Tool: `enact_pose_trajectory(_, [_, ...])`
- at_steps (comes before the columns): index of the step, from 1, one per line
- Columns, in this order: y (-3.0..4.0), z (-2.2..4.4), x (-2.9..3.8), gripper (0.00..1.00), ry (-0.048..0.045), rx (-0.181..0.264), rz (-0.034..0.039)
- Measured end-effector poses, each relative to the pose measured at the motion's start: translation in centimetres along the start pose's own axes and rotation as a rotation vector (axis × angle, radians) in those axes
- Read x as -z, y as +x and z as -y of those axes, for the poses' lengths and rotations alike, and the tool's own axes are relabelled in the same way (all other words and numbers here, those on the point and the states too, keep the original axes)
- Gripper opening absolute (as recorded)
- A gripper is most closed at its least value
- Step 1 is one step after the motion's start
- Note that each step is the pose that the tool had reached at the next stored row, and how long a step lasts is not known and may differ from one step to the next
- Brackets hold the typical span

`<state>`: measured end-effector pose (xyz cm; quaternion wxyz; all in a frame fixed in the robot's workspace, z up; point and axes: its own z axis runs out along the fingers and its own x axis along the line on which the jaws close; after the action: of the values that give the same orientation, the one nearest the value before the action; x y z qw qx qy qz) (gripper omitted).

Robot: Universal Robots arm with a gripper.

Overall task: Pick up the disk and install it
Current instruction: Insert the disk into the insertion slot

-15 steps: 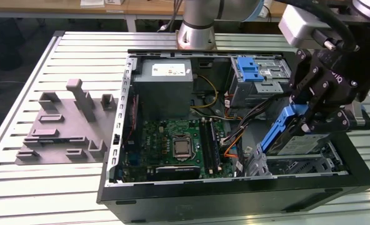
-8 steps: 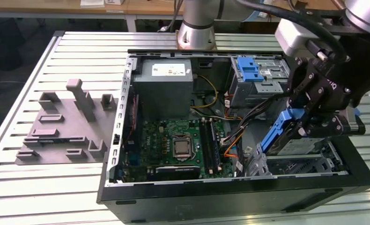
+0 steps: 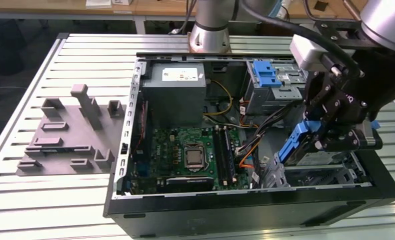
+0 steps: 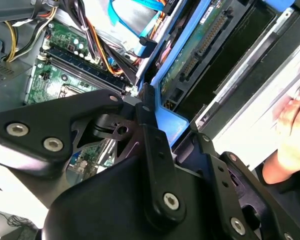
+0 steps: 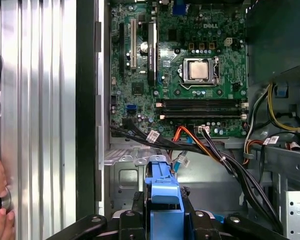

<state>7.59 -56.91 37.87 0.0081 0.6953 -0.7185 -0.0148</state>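
Ribbed aluminium tabletop [image 3: 51, 200] carries an open black computer case [image 3: 251, 210]; black jaws clamp the flat, blue-railed disk [image 3: 293, 145].

A silver-grey ribbed aluminium table top [image 3: 91, 60] of long parallel slats spreads across the exterior view from nine o'clock round to six. The same slats run through the first wrist view [image 5: 40, 100]. Beyond the table, at eleven o'clock, lies dark blue-grey floor [image 3: 37, 30]. Along twelve o'clock runs a pale wooden workbench top [image 3: 51, 7] on a light metal leg [image 3: 139, 24]. Bright, even light puts a sheen on the slats.
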Motion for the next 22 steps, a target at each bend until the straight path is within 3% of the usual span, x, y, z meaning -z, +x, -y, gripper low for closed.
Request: enact_pose_trajectory(22, [0.02,0.07,-2.11,0.36,0.0,0.0,-0.0001])
